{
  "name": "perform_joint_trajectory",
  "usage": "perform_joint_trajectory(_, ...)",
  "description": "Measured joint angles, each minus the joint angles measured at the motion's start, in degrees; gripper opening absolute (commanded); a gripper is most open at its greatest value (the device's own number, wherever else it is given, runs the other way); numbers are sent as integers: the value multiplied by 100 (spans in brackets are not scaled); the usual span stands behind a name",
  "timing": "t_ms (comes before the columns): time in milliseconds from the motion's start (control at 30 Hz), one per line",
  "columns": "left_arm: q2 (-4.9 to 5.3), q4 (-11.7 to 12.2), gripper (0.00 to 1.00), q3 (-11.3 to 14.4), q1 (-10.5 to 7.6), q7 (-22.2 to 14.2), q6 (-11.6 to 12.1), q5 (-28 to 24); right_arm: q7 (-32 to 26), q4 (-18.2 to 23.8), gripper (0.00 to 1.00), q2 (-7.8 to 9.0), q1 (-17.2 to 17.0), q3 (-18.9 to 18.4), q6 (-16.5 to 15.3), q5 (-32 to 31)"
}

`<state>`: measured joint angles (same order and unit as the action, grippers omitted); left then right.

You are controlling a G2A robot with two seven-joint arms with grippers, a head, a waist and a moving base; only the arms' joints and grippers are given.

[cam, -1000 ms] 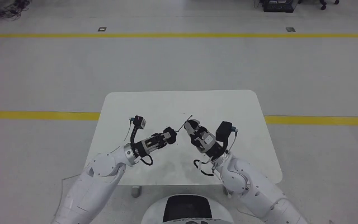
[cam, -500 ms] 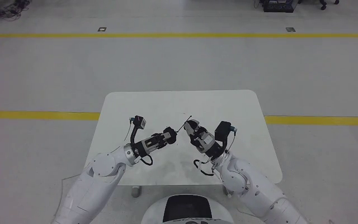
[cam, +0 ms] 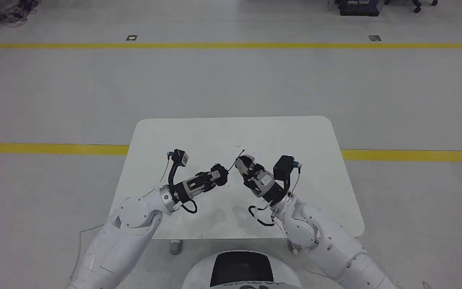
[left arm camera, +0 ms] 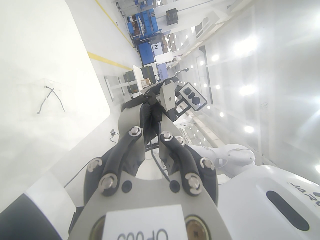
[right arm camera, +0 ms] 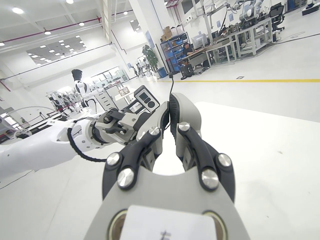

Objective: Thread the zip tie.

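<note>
Between the fingers (right arm camera: 186, 113) of your right gripper (right arm camera: 170, 101), pressed pad to pad, the zip tie (right arm camera: 171, 84) is pinched. A short stiff length stands out past the tips and ends in its small head (right arm camera: 170, 75). Just beside it hangs your left gripper (cam: 221, 174), pointing at the right one. Its wrist view shows the linkages drawn in and the pads close together, so you can take it as clenched. What it clamps, if anything, you cannot make out. A thin dark strand runs down the gap toward its palm and may be the tie's tail. Both grippers hover above the middle of the white table (cam: 303, 134), with the tie off the surface between them.

The head is tiny and the tie looks thin and springy. If you bring the grippers together slightly off line, the tail will likely skate past the slot rather than enter it. Pushing too hard could bow the free length and swing the head aside. The fingertips are near enough that a hasty approach may knock them together and twist the tie in its grip. If either grasp loosens, expect the tie to drop to the table.
</note>
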<state>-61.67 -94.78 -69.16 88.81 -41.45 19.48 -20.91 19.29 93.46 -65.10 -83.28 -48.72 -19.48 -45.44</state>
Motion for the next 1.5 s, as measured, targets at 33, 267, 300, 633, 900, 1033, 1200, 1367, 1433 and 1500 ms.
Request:
perform_joint_trajectory(33, 0, 0, 0, 0, 0, 0, 0, 0, 6, 2, 0, -4, 6, 11, 0, 8)
perform_joint_trajectory(267, 0, 0, 0, 0, 0, 0, 0, 0, 89, 37, 0, -12, 80, 149, 0, -24)
perform_joint_trajectory(300, 0, 0, 0, 0, 0, 0, 0, 0, 97, 44, 0, -12, 93, 174, 0, -33)
perform_joint_trajectory(633, 0, 0, 0, 0, 0, 0, 0, 0, 180, 51, 0, 16, 221, 382, 0, -44)
perform_joint_trajectory(900, 0, 0, 0, 0, 0, 0, 0, 0, 216, 59, 0, 34, 312, 508, 0, -20)
perform_joint_trajectory(1033, 0, 0, 0, 0, 0, 0, 0, 0, 237, 63, 0, 48, 333, 536, 0, -16)
perform_joint_trajectory(1200, 0, 0, 0, 0, 0, 0, 0, 0, 274, 65, 0, 67, 330, 533, 0, -15)
perform_joint_trajectory(1367, 0, 0, 0, 0, 0, 0, 0, 0, 332, -3, 0, 89, 286, 431, 0, 85)
perform_joint_trajectory(1433, 0, 0, 0, 0, 0, 0, 0, 0, 353, -25, 0, 101, 258, 378, 0, 143)
perform_joint_trajectory(1500, 0, 0, 0, 0, 0, 0, 0, 0, 357, -33, 0, 111, 235, 347, 0, 204)
